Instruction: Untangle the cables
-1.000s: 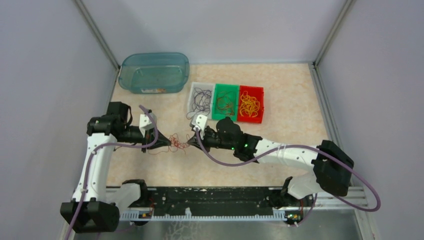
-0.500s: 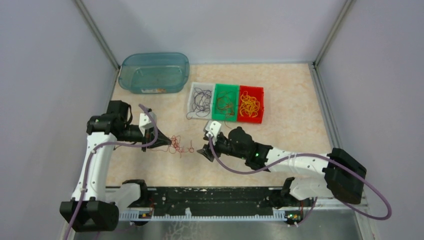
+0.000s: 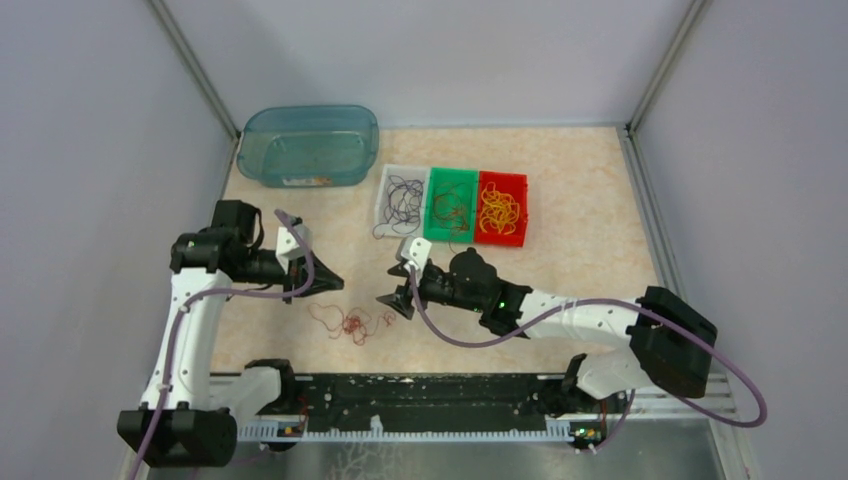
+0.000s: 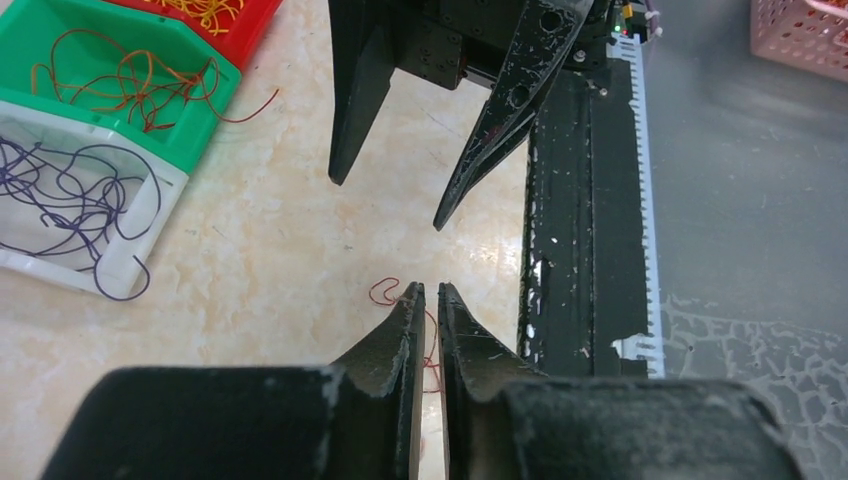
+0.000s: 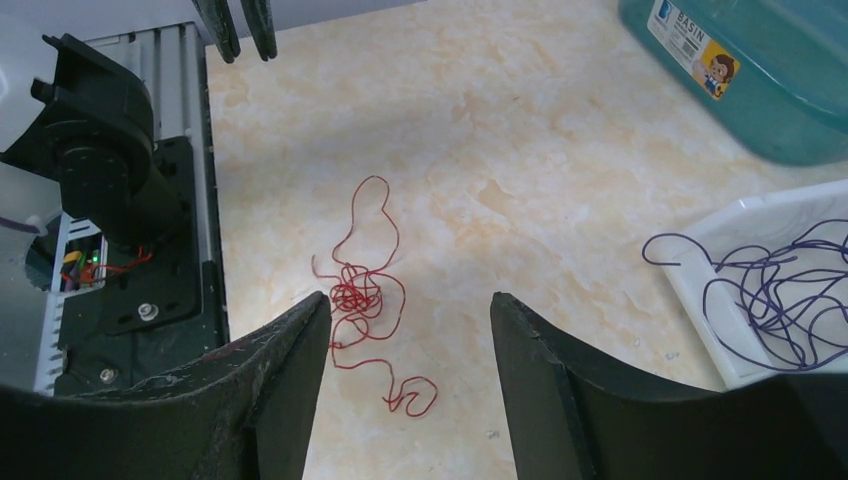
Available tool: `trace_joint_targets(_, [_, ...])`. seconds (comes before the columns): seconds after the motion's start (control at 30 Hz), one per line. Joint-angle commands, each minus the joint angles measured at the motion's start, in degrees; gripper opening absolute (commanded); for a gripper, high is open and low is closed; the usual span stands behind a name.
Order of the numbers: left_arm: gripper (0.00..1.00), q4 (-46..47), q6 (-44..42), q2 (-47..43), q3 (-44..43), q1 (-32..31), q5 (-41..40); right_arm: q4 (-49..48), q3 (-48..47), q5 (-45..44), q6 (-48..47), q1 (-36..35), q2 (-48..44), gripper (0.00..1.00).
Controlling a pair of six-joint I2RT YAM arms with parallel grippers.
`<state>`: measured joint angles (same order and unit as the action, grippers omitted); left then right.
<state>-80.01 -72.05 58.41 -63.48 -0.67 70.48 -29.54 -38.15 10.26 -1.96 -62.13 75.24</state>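
The table before me has a beige, marble-like top; plain pale grey walls close it at the back and at both sides; two metal posts stand at its far corners; along its near edge runs a black rail; the light is even and soft.

Red cable tangle now loose on the table, no longer held; right gripper jaws newly apart.
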Motion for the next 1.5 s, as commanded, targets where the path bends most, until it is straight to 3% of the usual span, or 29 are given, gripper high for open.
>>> trace_joint_targets(0.0, [0.19,-0.5,-3.62,-0.79,1.64,-0.54,-2.0,-1.93,-1.49,1.21,-1.39,-0.54,-1.0,0.6])
trace_joint_targets(0.07, [0.27,2.84,-5.92,-1.61,5.96,-0.51,-6.98,-0.74,-1.56,3.31,-1.68,-0.54,0.23,0.59])
trace_joint_targets(0.17, [0.35,10.48,-0.73,-2.71,10.17,-0.48,-12.82,-0.99,-2.72,6.64,-0.76,-0.58,5.66,0.57])
trace_joint_targets(0.37, [0.48,17.62,1.21,-4.36,12.14,-0.34,-14.22,0.24,-7.57,8.14,-2.44,-1.4,18.53,0.58])
trace_joint_targets(0.5, [0.48,20.84,-0.35,-5.36,13.38,-0.33,-17.34,0.5,-9.56,4.06,4.17,-1.46,21.76,0.57])
trace_joint_targets(0.67, [0.49,19.35,-5.48,-5.06,15.21,-0.34,-19.24,-3.52,-5.86,0.62,16.23,-1.51,20.01,0.51])
trace_joint_targets(0.9, [0.49,21.82,-10.1,-6.74,20.08,-0.38,-21.09,-1.12,-6.27,-2.13,26.65,-2.62,18.97,0.45])
trace_joint_targets(1.27, [0.49,22.34,-15.71,-10.04,23.76,-0.32,-24.24,2.81,-10.58,-3.64,30.87,-2.61,24.27,0.28])
trace_joint_targets(1.47, [0.5,22.94,-17.27,-10.54,25.39,-0.37,-25.31,12.69,-12.86,-7.31,30.36,-2.66,22.62,0.39])
